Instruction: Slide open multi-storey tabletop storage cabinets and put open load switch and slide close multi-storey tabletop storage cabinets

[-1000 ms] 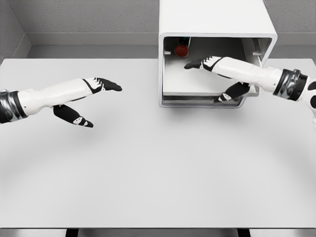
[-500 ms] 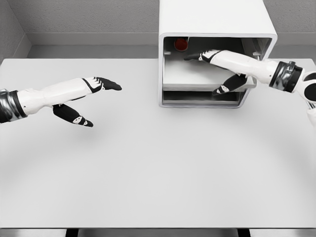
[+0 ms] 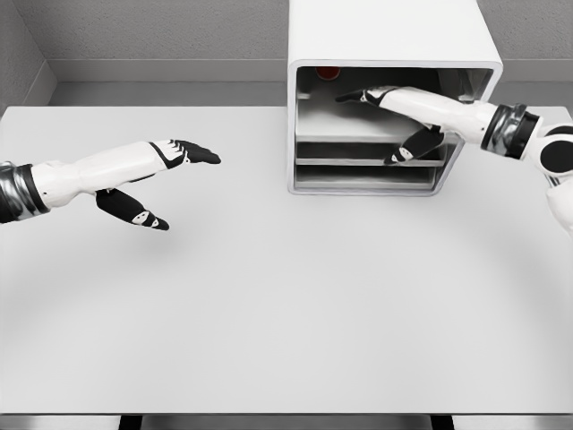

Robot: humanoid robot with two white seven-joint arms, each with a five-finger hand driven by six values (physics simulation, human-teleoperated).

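Observation:
A white storage cabinet [image 3: 394, 36] stands at the back of the table, its front facing me. Its top drawer [image 3: 372, 134] is pushed most of the way in. A red part of the load switch [image 3: 329, 73] shows at the back left of that drawer. My right hand [image 3: 380, 121] reaches into the cabinet's upper opening, fingers stretched out over the drawer and thumb hanging down across its front edge; it holds nothing. My left hand [image 3: 170, 184] hovers over the table at the left, open and holding nothing.
The white table [image 3: 286, 305] spreads wide in front of the cabinet. A lower drawer [image 3: 367, 175] sits shut under the top one. A grey wall runs behind the table.
The top drawer has slid back into the cabinet with my right hand moving inward. The load switch has gone deeper and is now mostly hidden. The left arm stayed still.

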